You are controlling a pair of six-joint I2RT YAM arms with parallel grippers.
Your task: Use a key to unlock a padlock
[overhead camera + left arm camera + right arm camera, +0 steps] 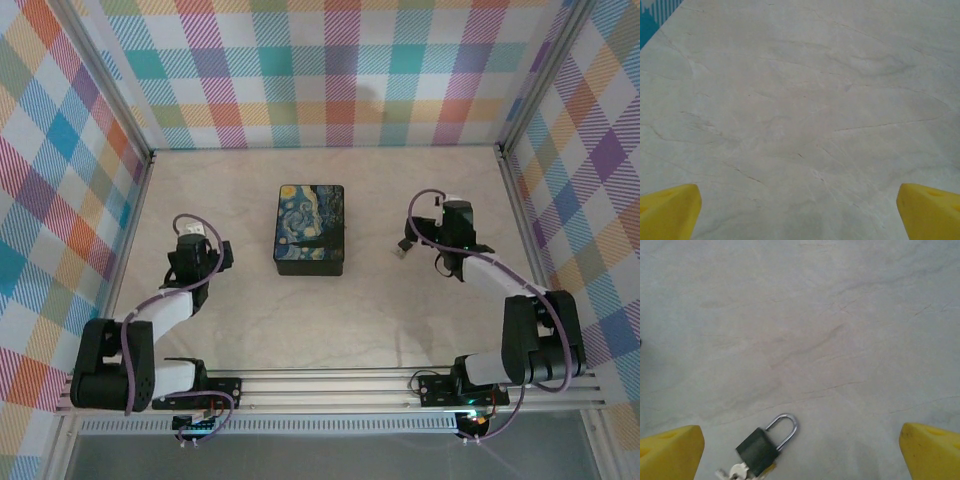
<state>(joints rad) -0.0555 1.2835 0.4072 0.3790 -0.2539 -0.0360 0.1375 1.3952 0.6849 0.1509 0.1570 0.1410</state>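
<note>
A small dark padlock (756,451) lies flat on the pale table, low and left of centre between the yellow fingertips (671,452) of my right gripper (801,454). Its silver shackle (786,427) has both ends in the body. The key (737,471), a small silver bunch, sticks out of the padlock's bottom at the frame's lower edge. From above, the padlock (402,250) sits just left of my right gripper (455,225), which is open and holds nothing. My left gripper (799,212) is open over bare table, far left of the padlock (197,242).
A black box with a painted lid (310,229) stands in the middle of the table (380,320), between the arms. Checked walls close off the left, back and right. An aluminium rail (330,385) runs along the near edge.
</note>
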